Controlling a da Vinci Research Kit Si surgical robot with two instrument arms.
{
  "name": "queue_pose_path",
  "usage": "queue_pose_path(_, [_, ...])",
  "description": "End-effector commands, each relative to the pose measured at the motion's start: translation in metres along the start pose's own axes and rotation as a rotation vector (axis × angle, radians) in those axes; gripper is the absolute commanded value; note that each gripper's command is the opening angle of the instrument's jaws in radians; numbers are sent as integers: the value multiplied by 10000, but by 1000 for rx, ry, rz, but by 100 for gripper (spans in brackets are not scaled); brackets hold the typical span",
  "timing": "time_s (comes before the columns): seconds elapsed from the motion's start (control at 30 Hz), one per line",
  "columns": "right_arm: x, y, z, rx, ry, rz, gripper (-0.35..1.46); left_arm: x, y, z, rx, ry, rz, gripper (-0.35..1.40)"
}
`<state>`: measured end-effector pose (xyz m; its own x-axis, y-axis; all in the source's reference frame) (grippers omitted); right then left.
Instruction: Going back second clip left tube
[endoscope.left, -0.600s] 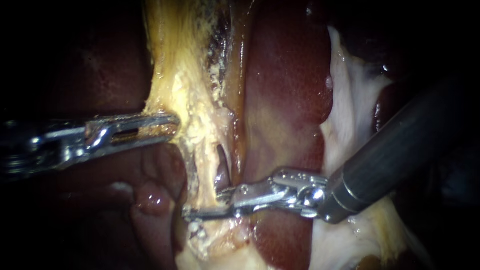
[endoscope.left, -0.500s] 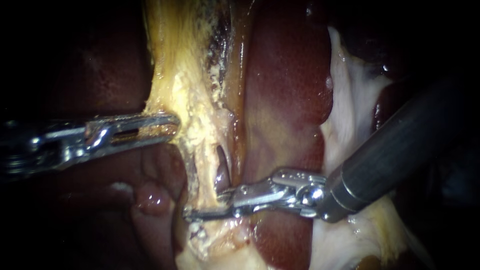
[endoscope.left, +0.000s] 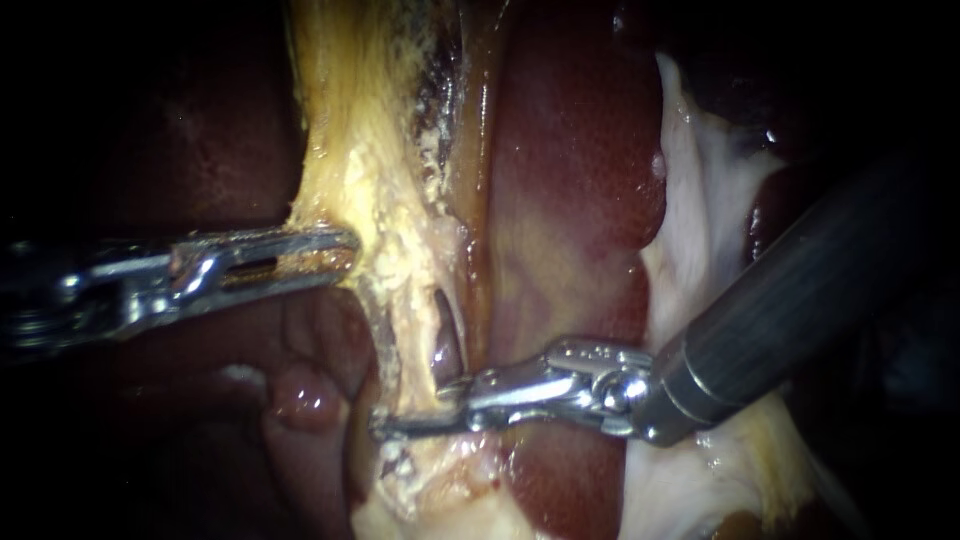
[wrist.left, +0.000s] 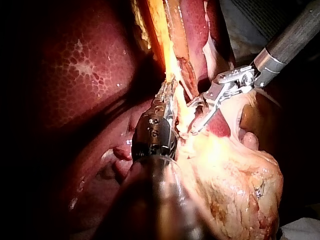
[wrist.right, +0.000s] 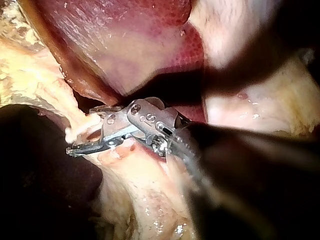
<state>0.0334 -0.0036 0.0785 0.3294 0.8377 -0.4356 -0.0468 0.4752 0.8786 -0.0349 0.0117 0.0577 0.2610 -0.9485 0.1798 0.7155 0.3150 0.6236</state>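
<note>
right instrument (endoscope.left: 408, 408) slightly back off tube (endoscope.left: 405, 345); left instrument (endoscope.left: 345, 250) level, tight on yellow tissue (endoscope.left: 350, 150)

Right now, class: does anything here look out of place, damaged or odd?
One thing: a blackened patch on the yellowish tissue, above the left instrument, looks scorched. Otherwise nothing is spilled or askew around the right instrument.

Support mostly hidden; only scrap of pale cloth (wrist.left: 304, 231) vis. just past yellow tissue (wrist.left: 235, 185), side away from liver (wrist.left: 75, 75); can't tell if tissue rests on it.
</note>
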Motion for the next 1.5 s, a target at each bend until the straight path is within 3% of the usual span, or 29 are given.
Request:
queue_pose_path(0.03, [3,-1,-5,2,9,-19,56,0,0,-1,0,0,0,-35])
queue_pose_path(0.43, [21,-17,-72,28,15,-288,60,0,1,-1,-2,-1,1,-35])
queue_pose_path(0.8, [68,-31,-138,-24,79,-536,60,0,2,-1,-2,-2,1,-35])
queue_pose_path(1.0, [79,-33,-162,-34,82,-585,60,2,4,3,-3,-3,2,-35])
queue_pose_path(1.23, [78,-33,-169,-33,80,-608,60,10,18,28,-8,-14,15,-35])
queue_pose_path(1.5, [78,-33,-169,-33,79,-626,60,27,31,81,-12,30,16,-35])
